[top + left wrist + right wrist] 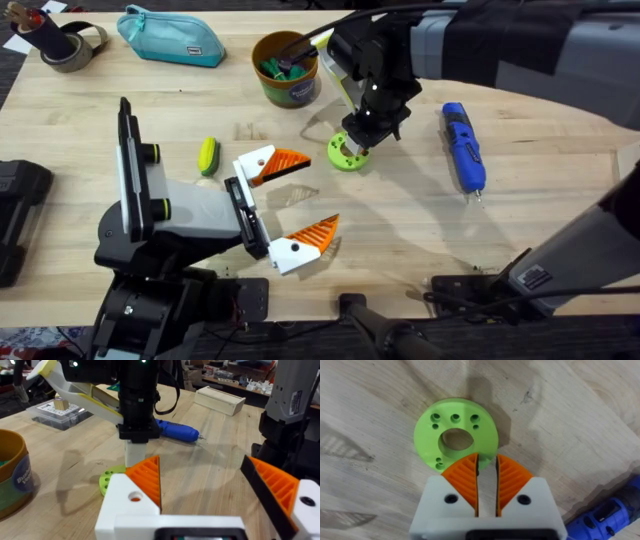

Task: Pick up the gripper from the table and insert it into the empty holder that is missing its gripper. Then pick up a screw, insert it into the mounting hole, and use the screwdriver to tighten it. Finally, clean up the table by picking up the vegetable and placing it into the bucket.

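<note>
Beside the bucket [285, 68], the right tool [486, 471] hovers over the ring [456, 436] (left tool [300, 195] spread wide).

The ring [455, 439] was lime green, the screwdriver [463, 143] blue, the vegetable [208, 155] yellow-green with a darker stripe, the bucket [285, 68] tan-orange, the pouch [171, 36] teal, the table [400, 230] pale wood

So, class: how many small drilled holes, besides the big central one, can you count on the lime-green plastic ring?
7 on the lime-green plastic ring: five along the rim farthest from the right gripper, two near the rim by its finger; the fingers may hide more.
</note>
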Robot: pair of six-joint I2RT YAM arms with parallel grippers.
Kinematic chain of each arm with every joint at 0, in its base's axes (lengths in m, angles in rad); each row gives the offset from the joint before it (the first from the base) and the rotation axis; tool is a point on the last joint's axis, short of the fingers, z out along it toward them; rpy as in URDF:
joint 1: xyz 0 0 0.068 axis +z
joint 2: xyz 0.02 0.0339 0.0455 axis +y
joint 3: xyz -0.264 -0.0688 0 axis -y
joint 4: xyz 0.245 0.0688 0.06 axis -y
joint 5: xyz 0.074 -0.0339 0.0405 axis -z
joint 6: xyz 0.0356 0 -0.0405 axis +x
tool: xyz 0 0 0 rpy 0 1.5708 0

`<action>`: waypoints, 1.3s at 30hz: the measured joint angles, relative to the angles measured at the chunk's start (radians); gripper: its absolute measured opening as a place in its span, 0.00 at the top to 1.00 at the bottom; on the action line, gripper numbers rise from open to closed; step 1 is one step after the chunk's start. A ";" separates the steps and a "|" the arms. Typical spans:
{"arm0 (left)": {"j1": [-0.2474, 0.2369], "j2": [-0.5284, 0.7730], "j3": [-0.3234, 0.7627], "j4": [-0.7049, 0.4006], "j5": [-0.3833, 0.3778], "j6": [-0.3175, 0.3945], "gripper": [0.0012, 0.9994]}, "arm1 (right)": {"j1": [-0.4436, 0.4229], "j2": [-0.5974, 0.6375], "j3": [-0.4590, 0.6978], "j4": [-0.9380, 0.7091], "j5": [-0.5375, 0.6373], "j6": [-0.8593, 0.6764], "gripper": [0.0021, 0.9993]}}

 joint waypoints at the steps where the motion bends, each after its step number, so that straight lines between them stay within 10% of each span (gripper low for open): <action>1: 0.000 0.000 0.000 0.002 0.000 0.000 0.01 | 0.000 0.000 0.000 0.000 0.000 0.000 0.82; 39: 0.000 0.000 0.000 0.002 -0.001 0.000 0.01 | 0.037 -0.182 -0.142 0.041 -0.034 0.129 0.82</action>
